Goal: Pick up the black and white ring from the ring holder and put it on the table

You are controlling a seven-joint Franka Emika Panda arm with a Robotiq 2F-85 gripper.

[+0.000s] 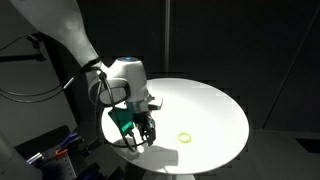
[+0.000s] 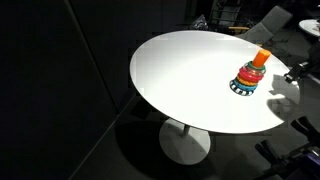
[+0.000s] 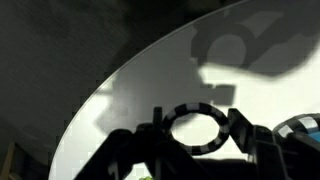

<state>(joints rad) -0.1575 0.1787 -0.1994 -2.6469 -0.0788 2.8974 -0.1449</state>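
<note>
Your gripper [image 3: 195, 131] is pinched on the black and white ring [image 3: 190, 109], one finger pressed on each side of it in the wrist view. The ring is held over the table [image 1: 215, 105] close to its rim. The ring holder [image 2: 249, 80] stands just beside, near that same edge, its orange peg [image 2: 262, 57] upright. A yellow ring [image 1: 185, 137] lies flat well in from the table's front edge, apart from the gripper.

Table [image 2: 180, 70]: smooth white top, slight sheen. Ring holder [image 2: 250, 78]: glossy coloured plastic. Black and white ring [image 3: 190, 109]: smooth plastic.
</note>
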